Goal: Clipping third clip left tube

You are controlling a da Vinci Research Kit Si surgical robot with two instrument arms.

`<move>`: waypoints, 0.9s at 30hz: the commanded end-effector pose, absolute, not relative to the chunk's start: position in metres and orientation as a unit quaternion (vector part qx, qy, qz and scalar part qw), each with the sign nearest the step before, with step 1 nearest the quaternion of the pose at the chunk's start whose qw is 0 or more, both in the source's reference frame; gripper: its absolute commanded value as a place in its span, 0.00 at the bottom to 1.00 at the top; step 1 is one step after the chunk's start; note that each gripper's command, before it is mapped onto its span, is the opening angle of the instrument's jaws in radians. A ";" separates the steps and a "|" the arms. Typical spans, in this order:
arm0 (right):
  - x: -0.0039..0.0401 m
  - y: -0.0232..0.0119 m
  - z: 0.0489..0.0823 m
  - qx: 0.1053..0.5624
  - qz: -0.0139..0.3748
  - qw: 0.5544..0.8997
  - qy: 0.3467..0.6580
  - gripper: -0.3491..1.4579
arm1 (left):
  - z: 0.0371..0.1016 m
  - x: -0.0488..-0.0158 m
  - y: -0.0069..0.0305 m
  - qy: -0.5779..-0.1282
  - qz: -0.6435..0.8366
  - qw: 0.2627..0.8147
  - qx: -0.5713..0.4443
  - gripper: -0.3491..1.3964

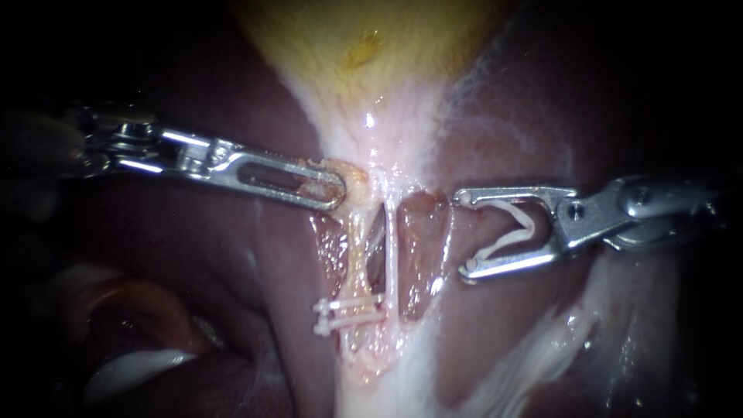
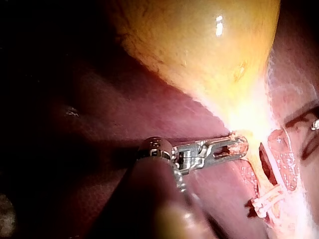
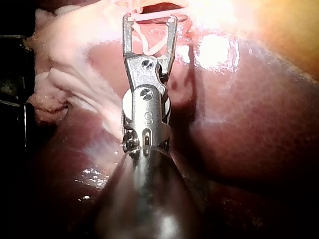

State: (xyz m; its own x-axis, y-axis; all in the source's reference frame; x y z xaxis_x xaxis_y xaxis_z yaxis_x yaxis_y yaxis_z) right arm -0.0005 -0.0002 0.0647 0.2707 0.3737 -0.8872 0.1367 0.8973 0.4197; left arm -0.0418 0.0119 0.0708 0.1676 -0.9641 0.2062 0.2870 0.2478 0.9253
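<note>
Yellow gallbladder (image 1: 364, 46) sits up top, shiny in the light. Dark reddish liver (image 1: 193, 255) all around it, with pale whitish tissue (image 1: 542, 348) streaked lower right.

The gallbladder (image 1: 364, 54) is ochre-yellow with one darker amber fleck. The liver (image 1: 232, 271) is deep maroon. The left tube (image 1: 354, 255) is pale orange-cream (flecked brighter orange, it seems, at its upper end), and its two clips (image 1: 348, 313) are white. The left instrument (image 1: 329, 186) and right instrument (image 1: 461, 234) are bright silver, and the loaded clip (image 1: 529, 226) is white.
</note>
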 end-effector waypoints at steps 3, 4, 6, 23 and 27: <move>-0.0005 -0.0002 0.0647 0.213 0.077 0.768 0.599 0.47 | 0.0702 -0.0412 0.0121 -0.436 -0.475 0.658 0.389 0.00; -0.0005 -0.0002 0.0646 0.213 0.077 0.768 0.599 0.47 | 0.0698 -0.0409 0.0122 -0.436 -0.476 0.658 0.388 0.00; -0.0005 -0.0002 0.0646 0.213 0.077 0.768 0.599 0.47 | 0.0689 -0.0403 0.0124 -0.435 -0.478 0.657 0.389 0.00; -0.0001 -0.0004 0.0643 0.213 0.078 0.768 0.599 0.47 | 0.0622 -0.0382 0.0131 -0.447 -0.480 0.649 0.385 0.00; 0.0004 -0.0004 0.0643 0.212 0.079 0.769 0.598 0.47 | 0.0623 -0.0381 0.0132 -0.447 -0.480 0.650 0.384 0.00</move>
State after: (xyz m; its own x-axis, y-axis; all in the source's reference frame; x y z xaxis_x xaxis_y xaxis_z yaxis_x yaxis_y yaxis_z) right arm 0.0007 -0.0004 0.0642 0.2705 0.3737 -0.8872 0.1327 0.8983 0.4188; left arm -0.0380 0.0132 0.0623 0.1384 -0.9673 0.2123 0.2805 0.2439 0.9283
